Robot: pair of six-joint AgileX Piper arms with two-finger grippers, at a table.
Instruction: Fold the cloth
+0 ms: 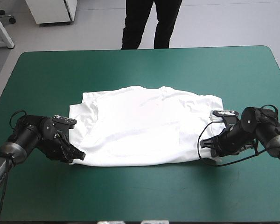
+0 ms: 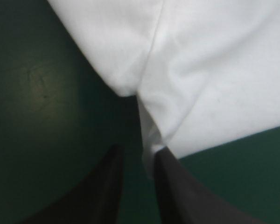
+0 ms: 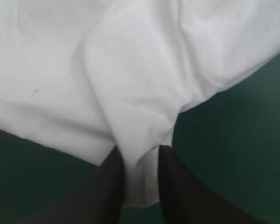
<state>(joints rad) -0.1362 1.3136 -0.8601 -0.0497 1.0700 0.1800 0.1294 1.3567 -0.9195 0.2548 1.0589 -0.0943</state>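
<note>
White T-shirt [image 1: 144, 126] lies flat, mid bench [image 1: 140, 60]. Fingers of the left gripper [image 1: 77, 157] are open around one near corner. The right gripper [image 1: 209, 148] is open around the other. Risk: left corner slips out on lifting, skewing the fold.

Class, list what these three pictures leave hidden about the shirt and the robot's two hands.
- High view: the layers under the white fabric T-shirt, covered by its top layer.
- High view: part of the shirt's right edge, behind the right hand.
- Left wrist view: how much cloth is between the left hand's fingers, blurred.
</note>
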